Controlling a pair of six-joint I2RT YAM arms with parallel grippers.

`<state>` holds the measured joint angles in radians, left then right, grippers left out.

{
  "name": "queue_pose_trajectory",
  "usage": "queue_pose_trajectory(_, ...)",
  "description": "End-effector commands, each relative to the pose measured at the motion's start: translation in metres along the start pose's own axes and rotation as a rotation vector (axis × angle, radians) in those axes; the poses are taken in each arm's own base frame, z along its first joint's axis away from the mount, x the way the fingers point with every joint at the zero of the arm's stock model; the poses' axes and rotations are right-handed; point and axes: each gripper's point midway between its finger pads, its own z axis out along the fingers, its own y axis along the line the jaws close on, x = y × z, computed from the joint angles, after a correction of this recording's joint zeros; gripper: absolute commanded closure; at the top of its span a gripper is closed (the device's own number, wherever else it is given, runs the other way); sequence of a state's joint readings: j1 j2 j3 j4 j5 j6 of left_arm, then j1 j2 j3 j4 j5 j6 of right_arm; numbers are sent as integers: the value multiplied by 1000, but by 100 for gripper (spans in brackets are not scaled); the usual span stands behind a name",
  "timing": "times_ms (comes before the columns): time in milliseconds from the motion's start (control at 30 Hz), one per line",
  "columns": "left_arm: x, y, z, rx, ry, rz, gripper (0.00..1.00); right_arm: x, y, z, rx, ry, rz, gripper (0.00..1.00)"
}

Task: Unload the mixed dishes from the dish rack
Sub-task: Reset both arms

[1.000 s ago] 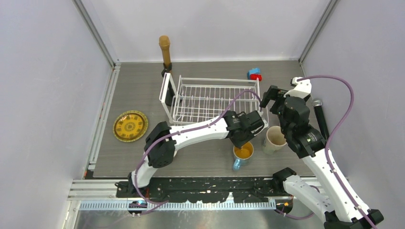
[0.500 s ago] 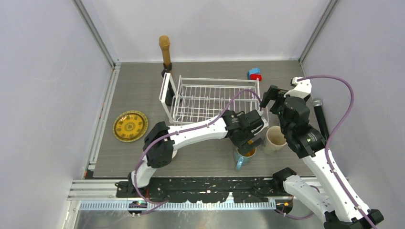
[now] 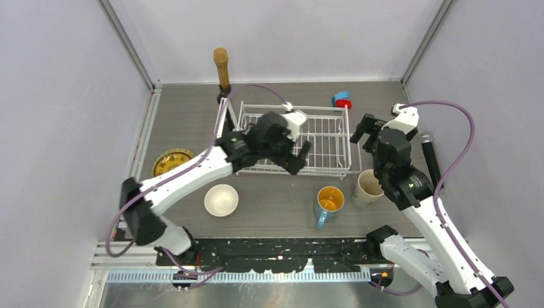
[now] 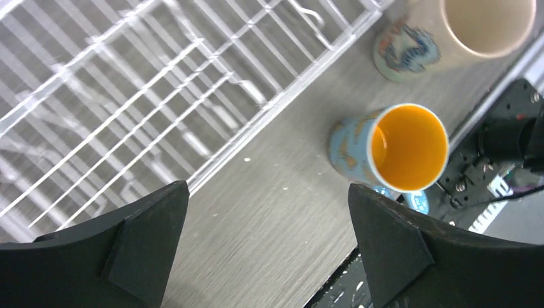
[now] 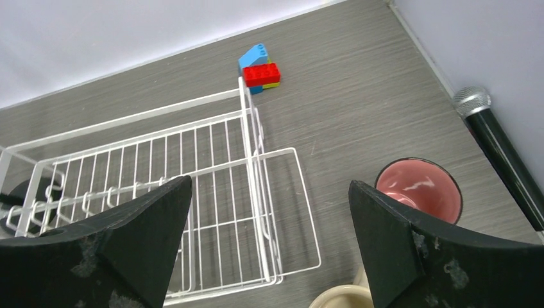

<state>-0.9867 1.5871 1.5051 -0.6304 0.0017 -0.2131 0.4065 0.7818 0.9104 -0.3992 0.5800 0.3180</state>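
While nothing shows on the wires of the dish rack (image 3: 324, 172) where the cameras reach, and the left arm hides part of its floor, the dishes stand around it on the table (image 3: 276, 200). The blue mug (image 3: 328, 203) and cream mug (image 3: 369, 186) sit off its near right corner, the pink mug (image 5: 418, 189) near the cream one, the white bowl (image 3: 221, 199) in front and one golden plate (image 3: 168, 162) to the left. The left gripper (image 4: 266, 189) hangs over the rack, claw spread wide and holding nothing. The right gripper (image 5: 269, 183), likewise released, hovers by the rack's right end. Any last pick looks best made from straight above, fingers clear of the raised wire sides so nothing snags.
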Motion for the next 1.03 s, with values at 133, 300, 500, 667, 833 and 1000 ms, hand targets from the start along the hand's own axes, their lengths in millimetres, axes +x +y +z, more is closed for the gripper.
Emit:
queue_pose_trajectory(133, -8, 135, -86, -400, -293, -341, 0, -13, -22, 1, 148, -65, 60, 0)
queue_pose_trajectory(300, 11, 177, -124, -534, -373, -456, 0, -12, -27, 4, 184, -67, 37, 0)
queue_pose_trajectory(500, 21, 204, -158, -647, -470, -535, 0, -18, -31, 6, 221, -94, 62, 0)
queue_pose_trajectory(667, 22, 205, -159, -651, -476, -544, 0, -18, -35, 5, 239, -104, 62, 0)
queue_pose_trajectory(833, 16, 202, -156, -623, -478, -535, 0, -19, -38, 3, 240, -125, 76, 0)
queue_pose_trajectory(1000, 14, 201, -154, -609, -477, -532, 0, -22, -38, 1, 232, -141, 79, 0)
